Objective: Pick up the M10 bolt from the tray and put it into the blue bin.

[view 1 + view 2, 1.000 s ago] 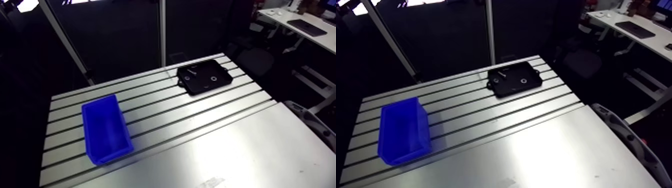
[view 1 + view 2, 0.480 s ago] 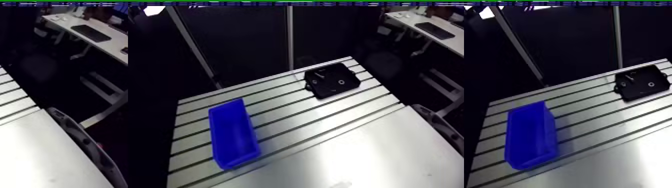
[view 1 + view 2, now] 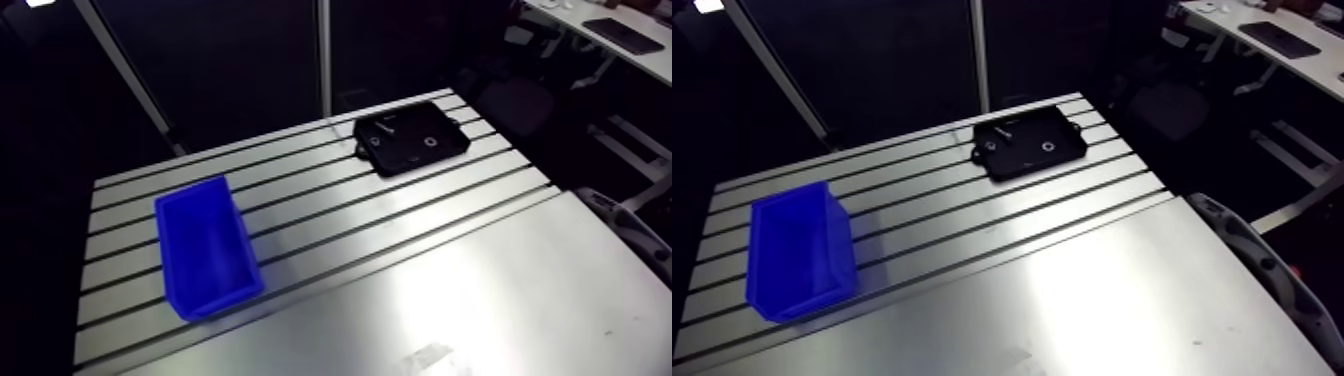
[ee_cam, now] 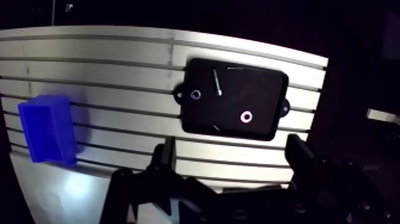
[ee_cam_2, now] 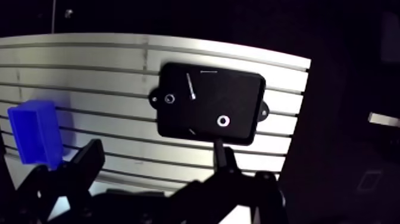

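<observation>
I am holding my tool (image 4: 231, 144) high above the surface (image 3: 400, 270), and its two fingers are standing wide apart with nothing between them. It is gripping nothing.

The black tray (image 4: 262, 89) is lying ahead of the tool, near the far edge of the surface. Inside it a long thin piece is lying, and I am taking this one for the M10 bolt (image 4: 217, 81). It is resting flat near the far side of the tray, apart from the other parts. A small round piece (image 4: 196, 94) is sitting beside it, and a bright ring (image 4: 245, 117) is lying closer to the tool. They are too small for me to say exactly what they are.

The blue bin (image 4: 47, 128) is standing well apart from the tray, at the other end of the surface, upright with its opening up. From the arm view it is looking empty.

So I am judging that the task is only beginning. No part of it is done: the bolt is lying untouched in the tray. Everything is remaining for me: coming down over the tray, closing on the bolt alone, lifting it, carrying it across the surface and dropping it into the bin.
</observation>
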